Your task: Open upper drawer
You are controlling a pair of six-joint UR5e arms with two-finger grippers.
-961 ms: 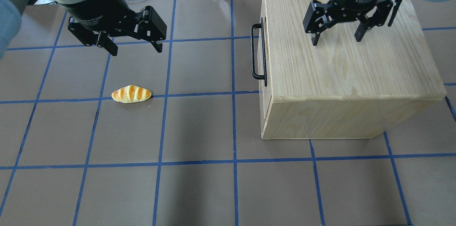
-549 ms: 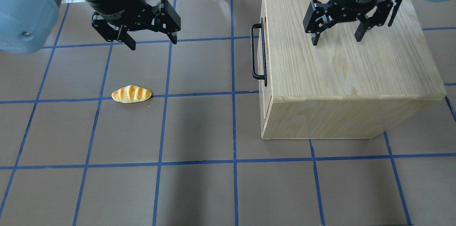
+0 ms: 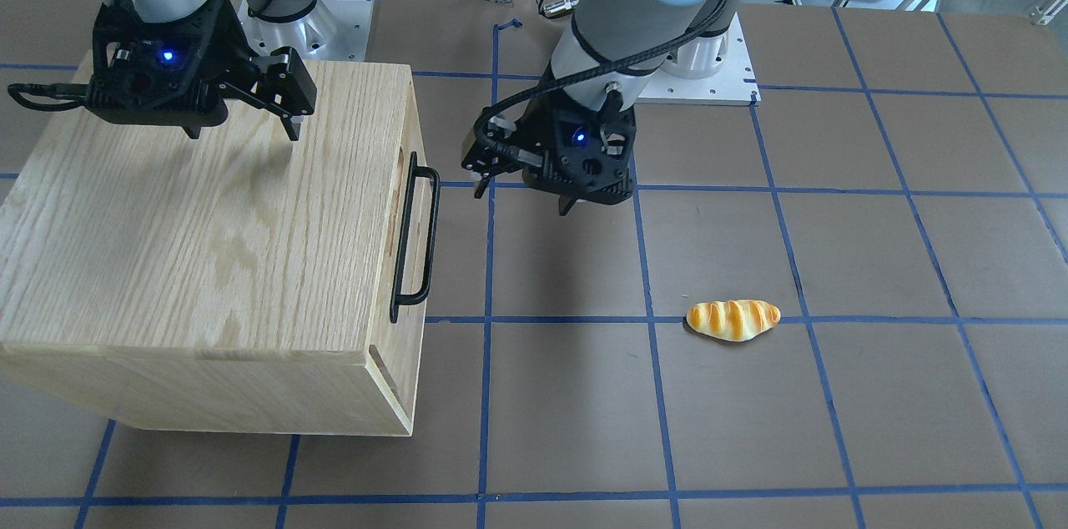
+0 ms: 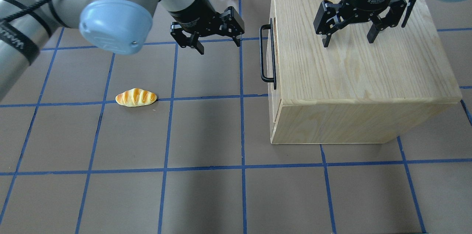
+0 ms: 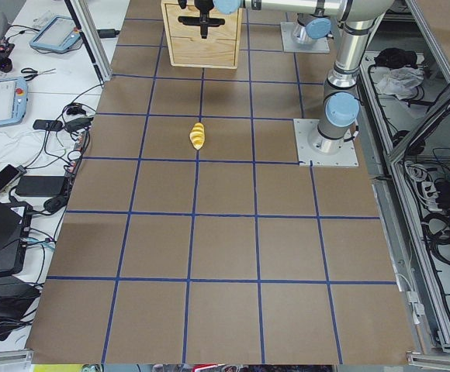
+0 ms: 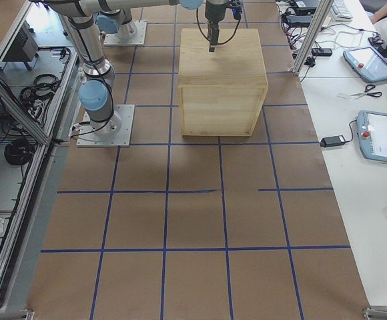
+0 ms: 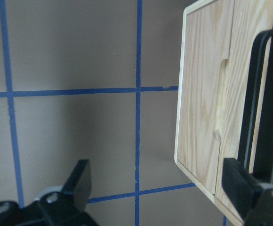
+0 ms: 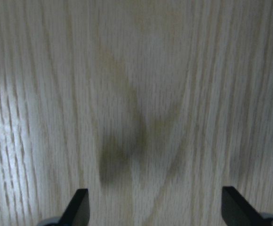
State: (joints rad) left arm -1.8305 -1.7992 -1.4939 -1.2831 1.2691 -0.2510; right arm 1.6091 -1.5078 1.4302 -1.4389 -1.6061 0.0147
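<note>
The upper drawer (image 7: 242, 52) is closed in the oak cabinet (image 4: 361, 68). Its long black bar handle (image 4: 262, 55) sticks out of the cabinet's front and also shows in the front view (image 3: 415, 241) and the left wrist view (image 7: 268, 94). My left gripper (image 4: 220, 47) is open and empty. It hangs above the table just to the side of the handle, apart from it, and shows in the front view (image 3: 521, 199) too. My right gripper (image 4: 349, 42) is open and empty, hovering over the cabinet's top, as the front view (image 3: 244, 133) also shows.
A toy bread roll (image 4: 136, 97) lies on the brown table well away from the cabinet. The lower front panel (image 7: 200, 94) with a cut-out grip sits below the drawer. Blue tape lines grid the table (image 4: 206, 134).
My left arm has swung across the table towards the cabinet, and its open gripper now hangs close to the drawer handle. The right gripper and the drawer have not moved.
</note>
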